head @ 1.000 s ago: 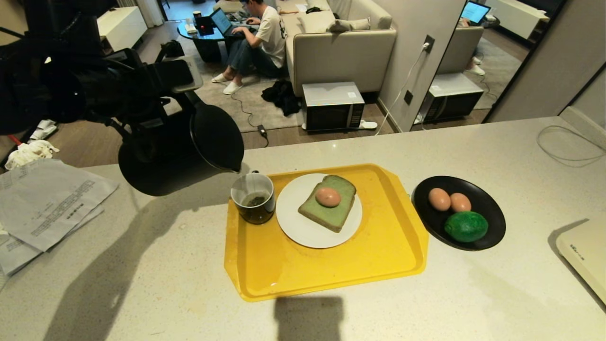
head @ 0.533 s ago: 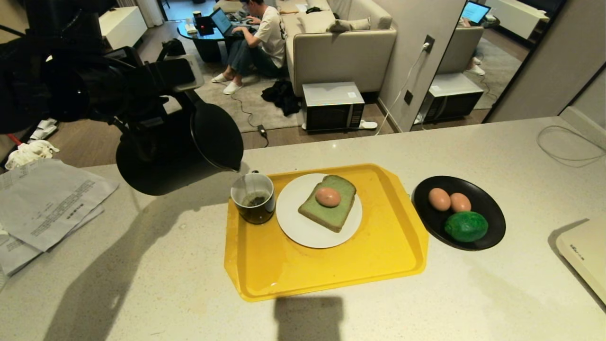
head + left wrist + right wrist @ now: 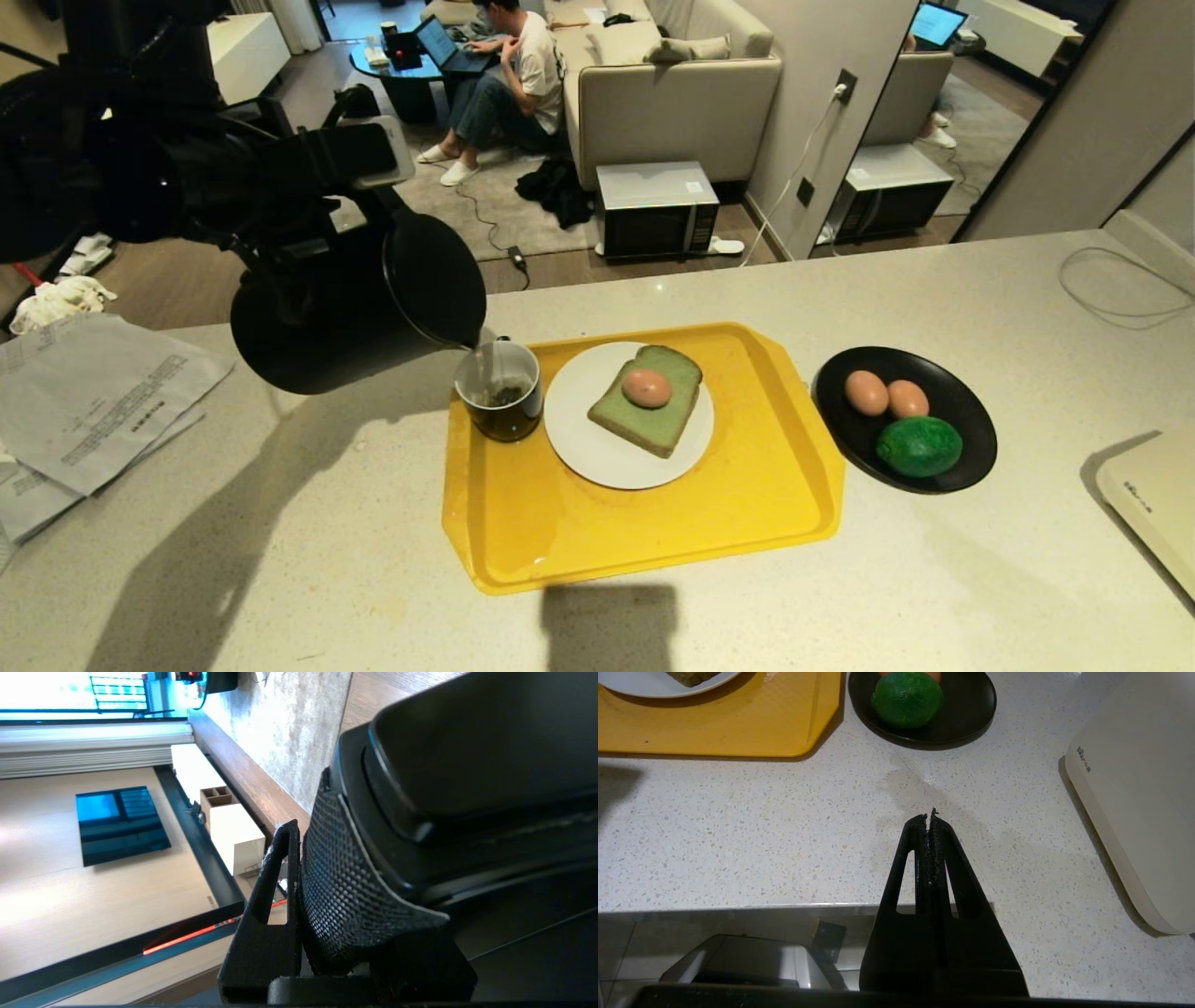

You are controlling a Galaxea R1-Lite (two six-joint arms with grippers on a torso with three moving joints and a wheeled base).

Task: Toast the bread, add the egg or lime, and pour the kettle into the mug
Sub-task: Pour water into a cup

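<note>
While the left arm is reaching in from the upper left of the head view, its left gripper (image 3: 308, 238) is clamping the handle of the kettle (image 3: 359, 303), and the left wrist view is showing a textured finger pad (image 3: 345, 882) pressed flat against that dark handle. The kettle is hanging tipped over on its side, its spout pointing down at the rim of the mug (image 3: 499, 390), which is sitting on the far-left part of the yellow tray (image 3: 644, 541) just beside the white plate (image 3: 583, 448). Compared with a second ago, the kettle is lying a little more steeply, its lid face turned further toward the mug and its body shifted slightly right. On the plate the bread (image 3: 649, 401) is lying flat with the egg (image 3: 646, 387) resting on top. The lime (image 3: 920, 446) is sitting in the black dish (image 3: 971, 411) to the right of the tray, beside two more eggs. The right gripper (image 3: 930, 817) is hovering well above the bare counter (image 3: 738, 849) near its edge, fingers pressed together and holding nothing. A person is sitting on the floor beyond the counter.
</note>
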